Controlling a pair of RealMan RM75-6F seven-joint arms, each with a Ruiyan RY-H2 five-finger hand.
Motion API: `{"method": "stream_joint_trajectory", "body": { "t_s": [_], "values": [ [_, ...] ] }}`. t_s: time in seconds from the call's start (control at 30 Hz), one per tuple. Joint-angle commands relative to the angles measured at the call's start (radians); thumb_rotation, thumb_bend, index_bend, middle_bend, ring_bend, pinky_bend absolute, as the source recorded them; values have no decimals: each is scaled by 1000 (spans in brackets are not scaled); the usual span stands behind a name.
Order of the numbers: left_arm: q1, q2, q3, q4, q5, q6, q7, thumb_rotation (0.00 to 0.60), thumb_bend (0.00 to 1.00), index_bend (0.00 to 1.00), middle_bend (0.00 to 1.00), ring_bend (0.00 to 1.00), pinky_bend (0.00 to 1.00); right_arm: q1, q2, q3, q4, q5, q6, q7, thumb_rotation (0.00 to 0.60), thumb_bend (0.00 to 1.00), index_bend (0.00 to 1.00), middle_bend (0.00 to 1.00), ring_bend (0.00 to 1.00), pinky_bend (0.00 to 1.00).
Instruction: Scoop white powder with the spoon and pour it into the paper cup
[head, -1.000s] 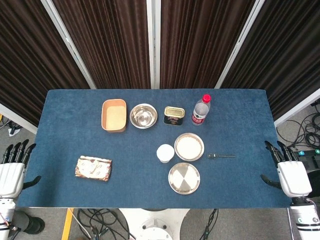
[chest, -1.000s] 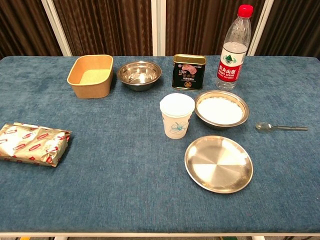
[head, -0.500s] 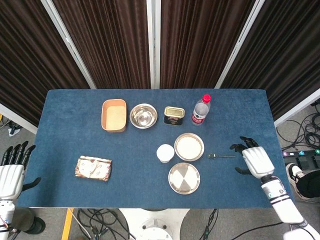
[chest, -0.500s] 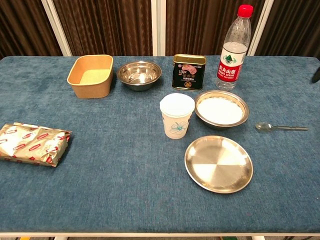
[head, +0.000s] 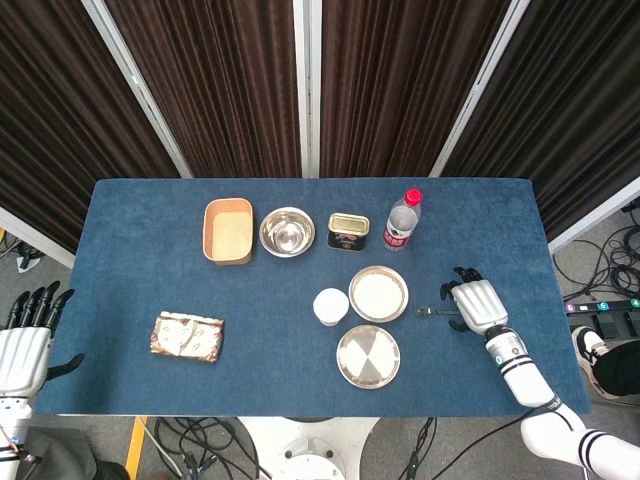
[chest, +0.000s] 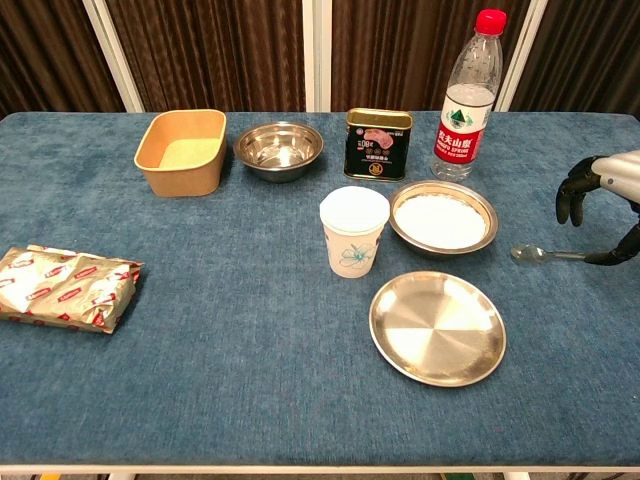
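Observation:
A metal spoon (chest: 541, 254) lies flat on the blue cloth, bowl end toward the powder bowl; its handle end runs under my right hand (head: 475, 303). That hand (chest: 604, 203) hovers over the handle with fingers apart and thumb low beside it, holding nothing that I can see. The steel bowl of white powder (head: 378, 293) (chest: 443, 216) sits just left of the spoon. A white paper cup (head: 331, 306) (chest: 354, 232) with a flower print stands upright left of that bowl. My left hand (head: 24, 338) stays off the table's left edge, fingers spread and empty.
An empty steel plate (chest: 437, 327) lies in front of the cup and bowl. Along the back stand a paper box (chest: 181, 150), an empty steel bowl (chest: 279, 150), a dark tin (chest: 377, 144) and a water bottle (chest: 465, 95). A foil packet (chest: 65, 288) lies at the left.
My right hand has swung in from beyond the table's right edge and now sits over the spoon's handle. The left hand and all objects have stayed put.

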Motion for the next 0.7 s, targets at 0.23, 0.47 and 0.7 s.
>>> {"method": "stream_joint_trajectory", "body": {
  "t_s": [0.23, 0.47, 0.7],
  "values": [
    [-3, -5, 0, 5, -2, -8, -1, 600, 30, 155, 130, 65, 44, 16, -44, -20, 90, 14, -31, 45, 600, 123, 485, 488, 159, 168],
    [-5, -6, -1, 8, -4, -13, -3, 600, 30, 155, 130, 64, 44, 29, -60, -29, 118, 15, -50, 67, 600, 153, 494, 499, 169, 168],
    [-5, -7, -1, 9, -7, -16, -5, 600, 30, 155, 130, 64, 44, 42, -60, -37, 125, 14, -68, 72, 600, 202, 495, 506, 169, 169]
  ]
}}
